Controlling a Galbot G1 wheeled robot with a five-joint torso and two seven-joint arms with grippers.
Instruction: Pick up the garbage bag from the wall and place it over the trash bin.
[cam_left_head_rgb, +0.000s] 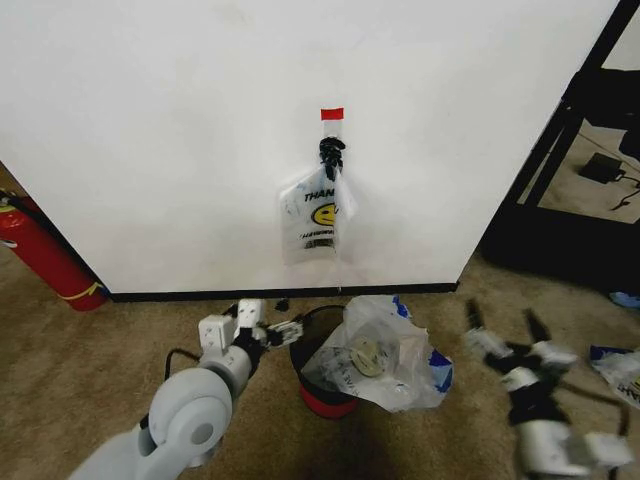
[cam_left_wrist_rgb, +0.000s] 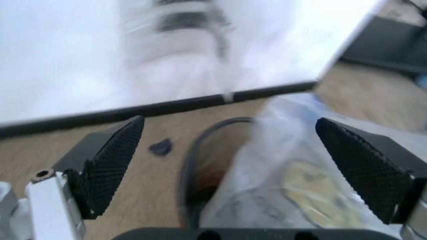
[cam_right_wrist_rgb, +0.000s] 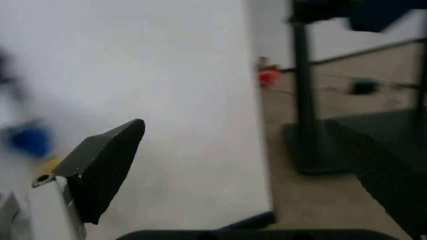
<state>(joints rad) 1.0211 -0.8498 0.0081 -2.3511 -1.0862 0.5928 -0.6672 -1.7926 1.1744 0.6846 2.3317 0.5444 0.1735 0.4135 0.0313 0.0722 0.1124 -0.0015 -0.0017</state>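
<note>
The garbage bag, crinkly translucent white with blue patches and a yellow smiley, lies draped over the right side of the trash bin. The bin is black mesh with a red base and stands on the carpet below the wall. My left gripper is open just left of the bin's rim. In the left wrist view its fingers spread wide, with the bin rim and the bag ahead of them. My right gripper is open and holds nothing, a little right of the bag.
A flat white "THANK YOU" smiley bag hangs from a black hook under a red tape strip. A red fire extinguisher leans at the far left. A black frame stands at the right, and another bag lies at the right edge.
</note>
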